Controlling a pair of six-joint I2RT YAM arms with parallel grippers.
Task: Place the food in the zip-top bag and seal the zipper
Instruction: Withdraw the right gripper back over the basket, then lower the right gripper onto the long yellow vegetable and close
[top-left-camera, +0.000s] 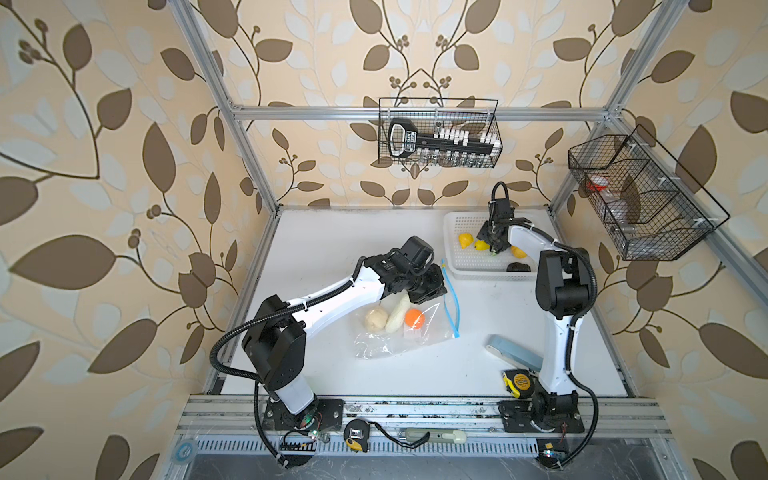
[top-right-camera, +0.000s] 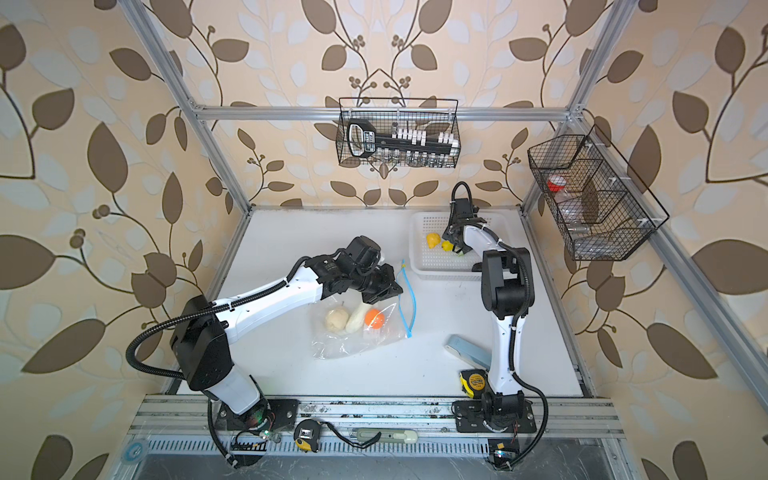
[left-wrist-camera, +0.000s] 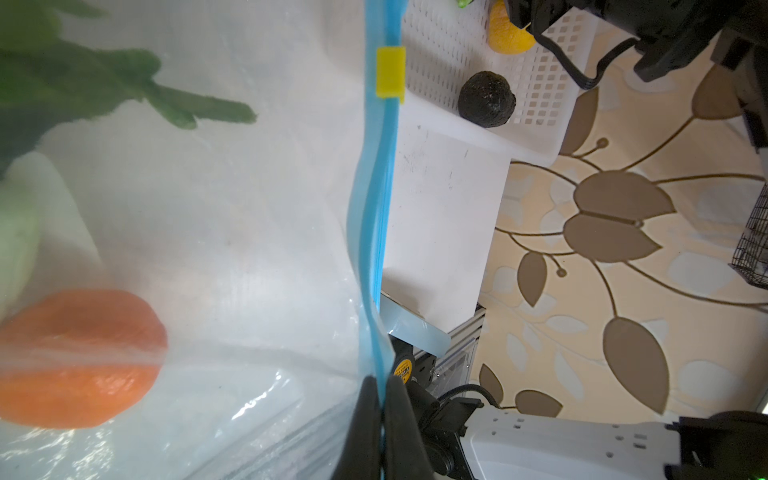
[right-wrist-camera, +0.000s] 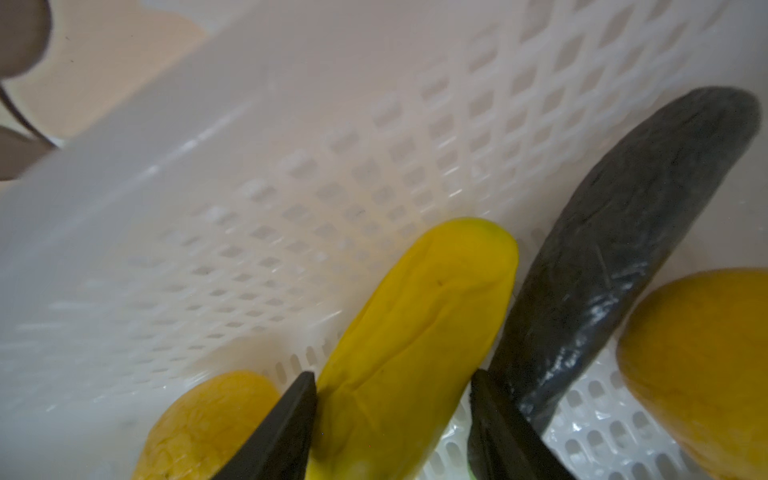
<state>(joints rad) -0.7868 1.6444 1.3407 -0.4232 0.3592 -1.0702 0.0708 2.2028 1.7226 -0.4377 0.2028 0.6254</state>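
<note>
The clear zip-top bag (top-left-camera: 399, 336) lies mid-table holding a beige ball (top-left-camera: 376, 320), a pale green-white piece (top-left-camera: 397, 316), an orange piece (top-left-camera: 414, 318) and a leafy green piece (left-wrist-camera: 83, 83). My left gripper (left-wrist-camera: 381, 399) is shut on the light-blue zipper (left-wrist-camera: 374, 208), holding that edge up; the yellow slider (left-wrist-camera: 390, 72) sits further along. In the white basket (top-left-camera: 457, 266) my right gripper (right-wrist-camera: 392, 374) stands open astride a yellow piece (right-wrist-camera: 424, 311); one finger touches it, the other shows a gap. Beside it lie a yellow round piece (right-wrist-camera: 208, 419), a dark green piece (right-wrist-camera: 623, 249) and an orange-yellow piece (right-wrist-camera: 706, 353).
A pale blue-grey case (top-left-camera: 511, 353) and a yellow-and-black tape measure (top-left-camera: 517, 382) lie near the right arm's base. Black wire baskets hang on the back wall (top-left-camera: 440, 133) and right wall (top-left-camera: 636, 199). Another tape measure (top-left-camera: 356, 434) rests on the front rail.
</note>
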